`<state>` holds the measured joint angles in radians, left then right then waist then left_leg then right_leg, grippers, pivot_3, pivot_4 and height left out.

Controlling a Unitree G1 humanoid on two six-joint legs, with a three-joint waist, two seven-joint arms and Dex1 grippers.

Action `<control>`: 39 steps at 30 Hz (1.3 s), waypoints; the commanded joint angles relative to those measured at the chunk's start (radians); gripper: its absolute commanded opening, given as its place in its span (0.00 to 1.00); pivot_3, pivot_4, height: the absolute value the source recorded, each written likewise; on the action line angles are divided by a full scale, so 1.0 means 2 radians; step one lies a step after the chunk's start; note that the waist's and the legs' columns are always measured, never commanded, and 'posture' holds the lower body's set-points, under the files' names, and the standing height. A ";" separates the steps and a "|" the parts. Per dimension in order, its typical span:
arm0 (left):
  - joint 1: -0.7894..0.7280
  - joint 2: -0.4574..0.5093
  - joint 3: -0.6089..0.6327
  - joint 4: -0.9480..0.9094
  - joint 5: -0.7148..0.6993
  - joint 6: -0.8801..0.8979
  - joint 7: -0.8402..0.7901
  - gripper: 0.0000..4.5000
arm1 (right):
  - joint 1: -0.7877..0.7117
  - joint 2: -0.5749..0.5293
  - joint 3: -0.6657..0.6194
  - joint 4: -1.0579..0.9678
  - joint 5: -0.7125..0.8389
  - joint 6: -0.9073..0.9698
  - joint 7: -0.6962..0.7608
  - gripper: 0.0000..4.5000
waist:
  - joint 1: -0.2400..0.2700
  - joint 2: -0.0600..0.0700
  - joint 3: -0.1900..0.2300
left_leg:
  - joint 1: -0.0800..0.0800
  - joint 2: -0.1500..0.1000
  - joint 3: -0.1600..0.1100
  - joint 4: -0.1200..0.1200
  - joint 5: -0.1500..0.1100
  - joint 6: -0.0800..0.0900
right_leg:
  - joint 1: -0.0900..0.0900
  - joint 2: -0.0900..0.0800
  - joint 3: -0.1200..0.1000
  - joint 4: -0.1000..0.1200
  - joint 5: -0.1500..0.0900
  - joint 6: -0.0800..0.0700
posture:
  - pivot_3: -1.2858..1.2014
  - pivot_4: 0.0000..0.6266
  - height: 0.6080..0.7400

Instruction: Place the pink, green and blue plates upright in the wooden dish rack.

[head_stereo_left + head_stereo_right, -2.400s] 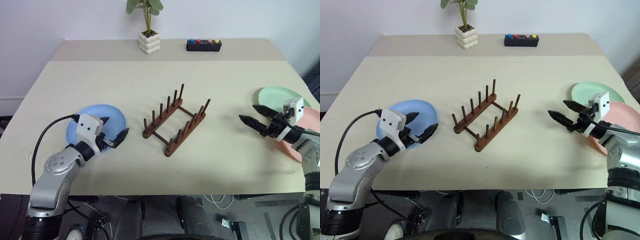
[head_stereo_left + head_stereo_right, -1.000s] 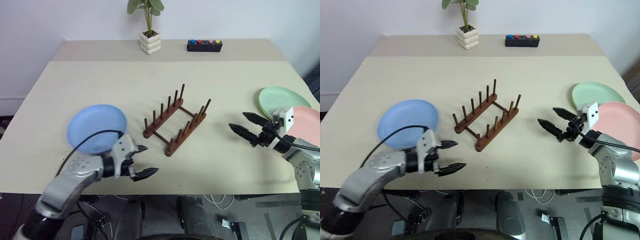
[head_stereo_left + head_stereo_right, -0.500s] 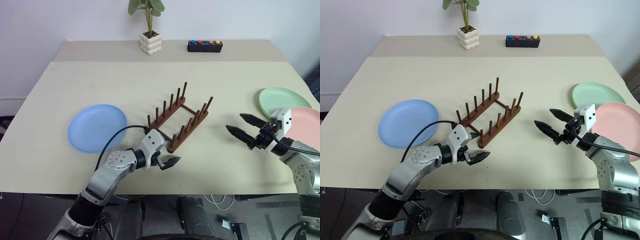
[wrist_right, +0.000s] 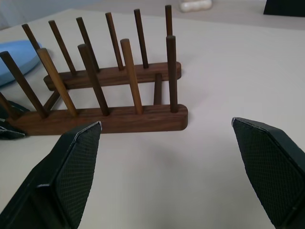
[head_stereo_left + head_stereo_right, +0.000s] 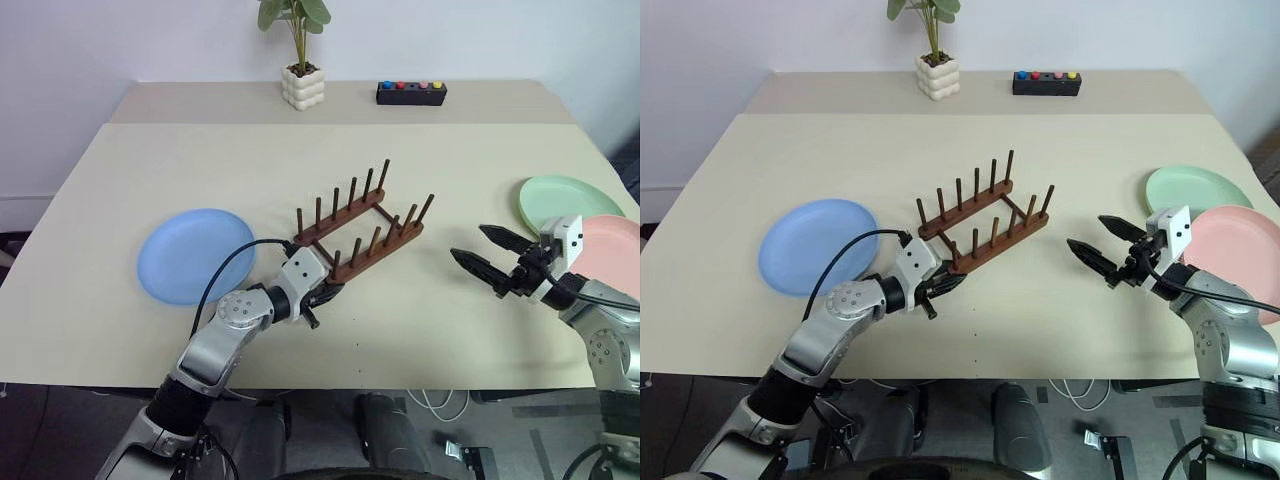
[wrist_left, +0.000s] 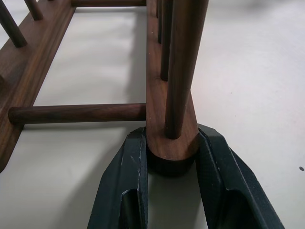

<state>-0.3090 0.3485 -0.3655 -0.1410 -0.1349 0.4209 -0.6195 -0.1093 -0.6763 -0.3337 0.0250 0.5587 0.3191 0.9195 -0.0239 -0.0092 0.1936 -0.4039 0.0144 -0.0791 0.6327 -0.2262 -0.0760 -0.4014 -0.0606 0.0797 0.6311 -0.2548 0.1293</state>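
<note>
The left gripper has its two black fingers closed onto the near rounded end of one base rail of the wooden dish rack, one finger pressed against each side of that rail, with the end peg standing just beyond the fingertips and a crossbar running off to the side of them toward the other rail; the rack sits on the beige table at mid-table, lying at a slant, its rows of upright pegs holding no plates; the blue plate lies flat on the table beside the left arm, behind and to the outside of those fingers, well apart from the rack; the right gripper has its fingers spread wide with nothing between them, pointing toward the far end of the rack, which stands ahead of the fingertips with bare table between; the green plate and the pink plate lie flat behind that gripper near the table edge, the pink one overlapping the green one's nearer rim.
</note>
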 commanded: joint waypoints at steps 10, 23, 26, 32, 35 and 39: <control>-0.188 -0.004 -0.014 0.260 0.008 -0.184 -0.232 0.17 | 0.065 0.011 -0.010 -0.070 -0.021 -0.012 -0.041 1.00 | 0.004 0.000 0.000 | -0.001 0.000 0.000 -0.001 0.000 0.000 | -0.001 0.000 0.000 0.000 0.001 0.002 | 0.52 0.24 0.92; -0.256 -0.049 0.004 0.422 0.022 -0.274 -0.290 0.28 | 0.106 0.012 -0.031 -0.108 -0.012 -0.007 -0.063 1.00 | 0.004 0.000 0.000 | -0.002 0.000 0.000 0.000 0.000 0.000 | -0.001 0.000 0.000 0.000 0.001 0.002 | 0.52 0.24 0.92; -0.254 -0.053 0.019 0.422 0.016 -0.265 -0.286 0.59 | 0.108 0.007 -0.034 -0.109 -0.012 -0.005 -0.062 1.00 | 0.004 0.000 0.000 | -0.002 0.000 0.000 0.000 0.000 0.000 | -0.001 0.000 0.000 0.000 0.001 0.002 | 0.52 0.24 0.92; -0.217 -0.028 0.036 0.348 0.018 -0.224 -0.273 1.00 | 0.121 -0.013 -0.051 -0.103 -0.013 -0.001 -0.051 1.00 | 0.003 0.000 0.000 | -0.002 0.000 0.000 0.000 0.000 0.000 | -0.002 0.000 0.000 0.000 0.001 0.002 | 0.52 0.24 0.92; -0.187 0.001 0.041 0.280 0.016 -0.184 -0.269 1.00 | 0.128 -0.026 -0.059 -0.100 -0.014 -0.001 -0.043 1.00 | 0.002 0.000 0.000 | -0.001 0.000 0.000 -0.001 0.000 0.000 | -0.002 0.000 0.000 0.000 0.001 0.002 | 0.52 0.24 0.92; -0.165 0.023 0.047 0.225 0.021 -0.155 -0.246 0.94 | 0.132 -0.036 -0.058 -0.099 -0.016 0.000 -0.034 0.94 | 0.004 0.000 0.000 | -0.001 0.000 0.000 0.000 0.000 0.000 | -0.002 0.000 0.000 0.001 0.001 0.002 | 0.52 0.24 0.92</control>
<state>-0.6410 0.3906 -0.2954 0.3779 -0.0896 0.0948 -1.1307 0.1524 -0.7268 -0.4288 -0.1529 0.5238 0.3218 0.8409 -0.0155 -0.0097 0.1942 -0.4064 0.0145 -0.0799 0.6324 -0.2262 -0.0758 -0.4041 -0.0605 0.0793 0.6322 -0.2533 0.1335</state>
